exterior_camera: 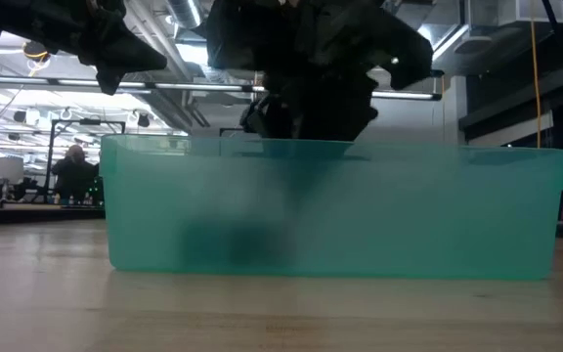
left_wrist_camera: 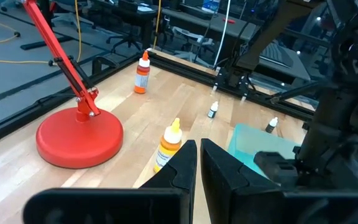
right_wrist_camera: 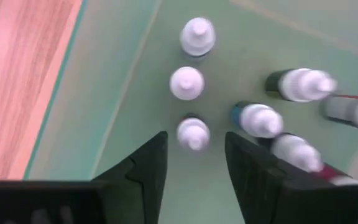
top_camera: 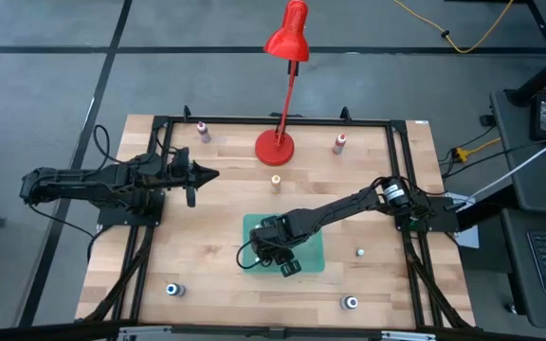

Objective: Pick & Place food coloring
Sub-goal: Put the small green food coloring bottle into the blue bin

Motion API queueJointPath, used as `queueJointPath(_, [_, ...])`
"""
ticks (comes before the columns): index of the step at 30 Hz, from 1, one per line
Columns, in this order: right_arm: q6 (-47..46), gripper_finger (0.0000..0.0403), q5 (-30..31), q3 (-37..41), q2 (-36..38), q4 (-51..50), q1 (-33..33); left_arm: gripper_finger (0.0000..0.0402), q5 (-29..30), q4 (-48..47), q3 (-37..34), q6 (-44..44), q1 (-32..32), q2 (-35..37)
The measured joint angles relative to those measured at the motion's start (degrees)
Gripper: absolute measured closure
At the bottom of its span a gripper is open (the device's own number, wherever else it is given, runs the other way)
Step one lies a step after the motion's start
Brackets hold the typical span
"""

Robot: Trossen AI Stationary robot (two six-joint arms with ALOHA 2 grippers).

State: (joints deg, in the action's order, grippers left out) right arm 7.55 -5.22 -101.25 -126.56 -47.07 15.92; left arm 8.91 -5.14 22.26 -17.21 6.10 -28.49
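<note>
Right gripper (right_wrist_camera: 194,163) over green tray (right_wrist_camera: 104,112), fingers apart around a food coloring bottle (right_wrist_camera: 193,133), not clamped. Left gripper (left_wrist_camera: 199,168) above bench (top_camera: 207,256), fingers together.

translucent plastic tray (exterior_camera: 457,210), wooden table (top_camera: 207,246)

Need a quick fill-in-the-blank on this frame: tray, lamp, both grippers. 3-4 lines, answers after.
1. The right gripper hangs over the green tray with its jaws ____.
2. The white-capped bottle between its fingers stands ____ in the tray.
3. The left gripper waits shut at the table's left side, pointing toward the ____ lamp.
4. The yellow-capped bottle stands ____ the tray, on the bare wood.

Missing words: open; upright; red; outside
</note>
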Motion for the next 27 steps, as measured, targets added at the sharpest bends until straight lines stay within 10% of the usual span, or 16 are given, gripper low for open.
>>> queueJointPath(27, [-9.34,0.0246,18.63,-0.83,24.05,-26.71,0.00,0.0384,0.00,-1.10,0.00,1.51,-0.01,0.00])
